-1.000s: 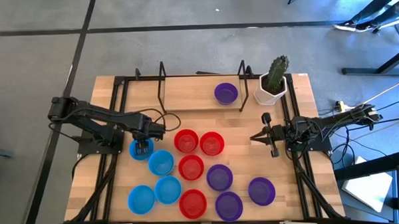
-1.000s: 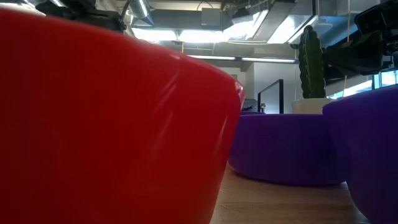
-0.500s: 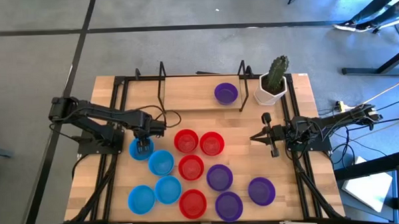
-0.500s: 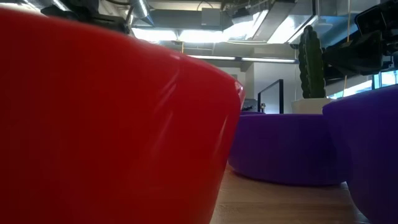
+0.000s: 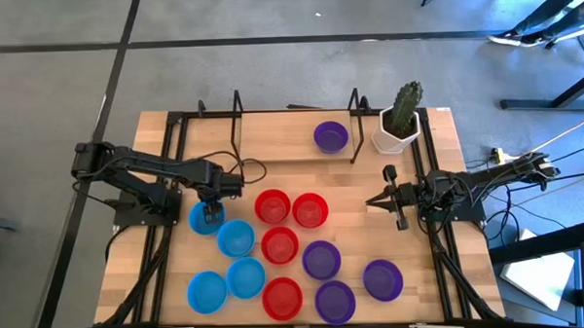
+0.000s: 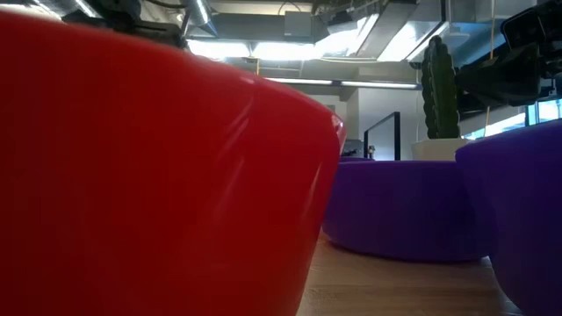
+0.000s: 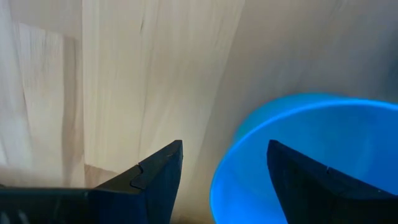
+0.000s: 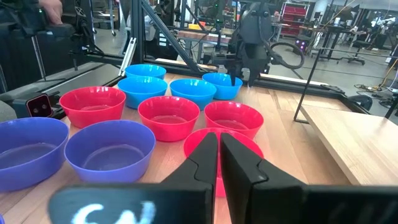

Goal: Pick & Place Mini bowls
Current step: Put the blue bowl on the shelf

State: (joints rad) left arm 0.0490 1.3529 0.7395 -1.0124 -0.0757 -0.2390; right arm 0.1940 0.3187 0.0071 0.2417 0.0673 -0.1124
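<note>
Several mini bowls in blue, red and purple stand upright on the wooden table (image 5: 179, 285), and one purple bowl (image 5: 330, 136) sits on the raised board at the far side. My left gripper (image 5: 208, 212) points down over the farthest-left blue bowl (image 5: 204, 224), open. In the left wrist view its fingers (image 7: 158, 180) straddle that bowl's rim (image 7: 249, 134), one over the hollow, one over the bare wood; I see no touch. My right gripper (image 5: 371, 202) waits at the right, level and shut (image 8: 219, 163), with nothing between its fingers.
A white pot with a cactus (image 5: 400, 116) stands at the far right. A black metal frame (image 5: 237, 117) borders the raised board. A red bowl (image 6: 132, 175) and purple bowls (image 6: 395, 206) crowd the low view. Bare wood lies left of the blue bowls.
</note>
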